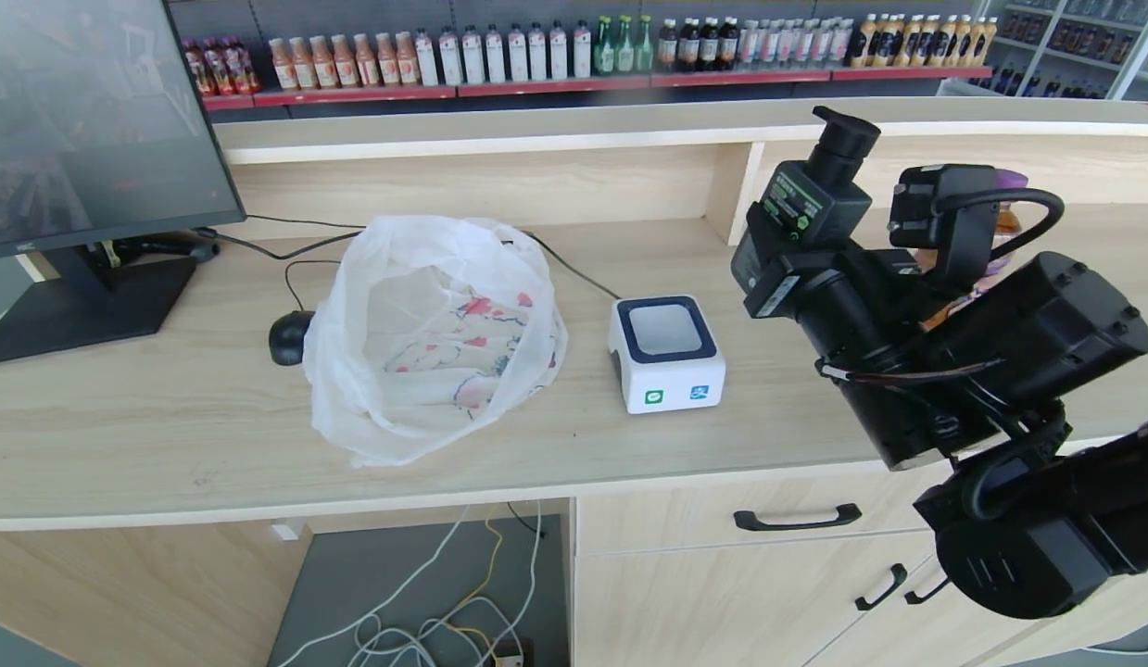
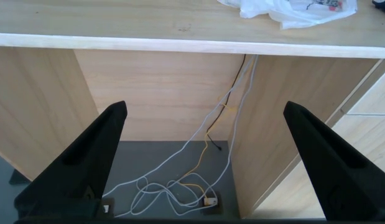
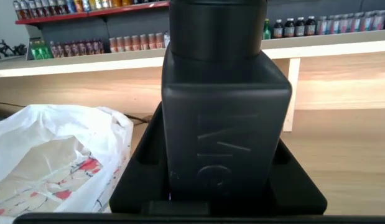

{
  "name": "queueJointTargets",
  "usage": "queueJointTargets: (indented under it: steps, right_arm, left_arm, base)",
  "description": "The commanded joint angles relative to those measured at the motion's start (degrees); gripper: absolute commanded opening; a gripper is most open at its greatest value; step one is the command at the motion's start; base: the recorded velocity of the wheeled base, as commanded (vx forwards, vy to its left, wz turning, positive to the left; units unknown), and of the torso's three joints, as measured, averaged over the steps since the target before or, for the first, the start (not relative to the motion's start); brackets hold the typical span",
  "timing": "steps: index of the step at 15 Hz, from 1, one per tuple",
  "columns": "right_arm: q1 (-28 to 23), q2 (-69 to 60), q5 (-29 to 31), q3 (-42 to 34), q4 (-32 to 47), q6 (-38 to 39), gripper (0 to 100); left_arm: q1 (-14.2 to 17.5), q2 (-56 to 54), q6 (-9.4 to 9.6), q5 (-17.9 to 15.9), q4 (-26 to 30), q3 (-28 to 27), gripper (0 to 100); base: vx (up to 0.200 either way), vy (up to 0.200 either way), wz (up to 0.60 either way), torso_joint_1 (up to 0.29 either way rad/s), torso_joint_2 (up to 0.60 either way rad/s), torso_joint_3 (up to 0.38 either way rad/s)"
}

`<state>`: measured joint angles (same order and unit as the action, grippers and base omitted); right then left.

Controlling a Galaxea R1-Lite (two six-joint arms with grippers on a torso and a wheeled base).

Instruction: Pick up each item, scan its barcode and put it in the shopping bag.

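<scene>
My right gripper [image 1: 801, 283] is shut on a black bottle [image 1: 810, 199] with a black cap and a green label, held above the counter just right of the white scanner box [image 1: 666, 352]. In the right wrist view the black bottle [image 3: 223, 112] stands between the fingers of the right gripper [image 3: 220, 183]. The white plastic shopping bag [image 1: 435, 333] lies open on the counter, left of the scanner, and its edge [image 3: 49, 155] shows beside the bottle. My left gripper [image 2: 201, 118] is open and holds nothing, in front of the counter edge. The bag [image 2: 292, 9] is beyond it.
A monitor [image 1: 92, 120] and a black mouse [image 1: 288, 336] sit left of the bag. A purple-capped bottle [image 1: 1009, 185] stands behind the right arm. A raised ledge [image 1: 499, 139] backs the counter. Loose cables [image 2: 180, 186] lie under the desk; drawers [image 1: 796, 519] are at the right.
</scene>
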<state>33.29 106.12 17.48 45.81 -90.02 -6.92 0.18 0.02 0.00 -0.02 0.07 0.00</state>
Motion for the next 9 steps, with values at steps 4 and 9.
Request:
queueJointTargets:
  steps: [4,9]
  right_arm:
    - [-0.07,-1.09,-0.08,-0.2,0.02,0.07,0]
    - [-0.07,-1.18,-0.08,-0.99,0.02,-0.02,0]
  left_arm:
    - [-0.01,0.06,-0.09,0.02,0.01,-0.09,100]
    - [-0.01,0.06,-0.09,0.02,0.01,-0.09,100]
  base:
    - [0.0,0.2,0.0,0.003,0.0,0.001]
    - [0.0,0.2,0.0,0.002,0.0,0.0]
